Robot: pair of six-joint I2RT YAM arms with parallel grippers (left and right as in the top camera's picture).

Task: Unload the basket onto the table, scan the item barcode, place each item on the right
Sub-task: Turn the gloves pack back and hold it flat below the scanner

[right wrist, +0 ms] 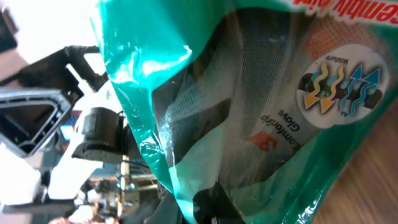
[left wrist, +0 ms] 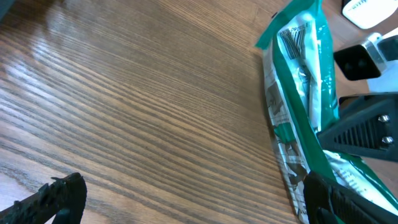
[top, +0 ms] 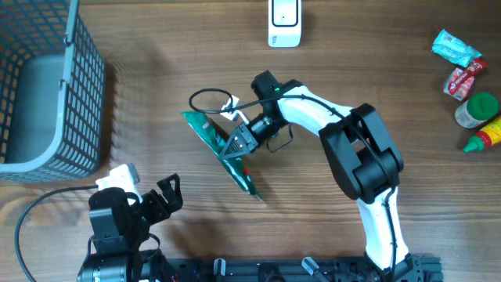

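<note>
Right arm bent, pincer on packet

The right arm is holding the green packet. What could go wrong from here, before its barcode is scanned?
1. The right gripper pinches the thin, glossy green packet near its middle only, so it may slip or sag when turned.
2. A barcode shows on one face of the packet, so the wrong face may be presented to the white scanner.
3. The black cable loop lies close to the packet's upper end and might snag.
</note>
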